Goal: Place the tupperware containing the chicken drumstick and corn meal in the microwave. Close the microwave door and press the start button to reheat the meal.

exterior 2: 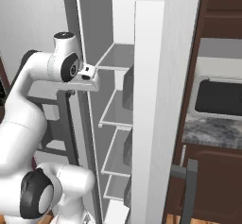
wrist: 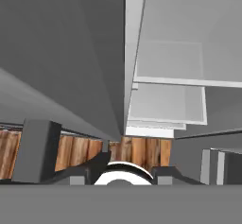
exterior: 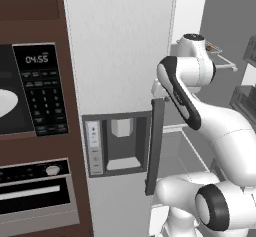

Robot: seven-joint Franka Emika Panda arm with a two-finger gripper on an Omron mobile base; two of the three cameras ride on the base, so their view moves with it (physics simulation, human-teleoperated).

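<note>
Microwave sits well left of pincer, whose opening cannot be told.

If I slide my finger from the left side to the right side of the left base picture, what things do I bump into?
Round white plate in the microwave → black keypad → ice and water dispenser in the grey fridge door → dark vertical handle → the robot's white arm.
</note>
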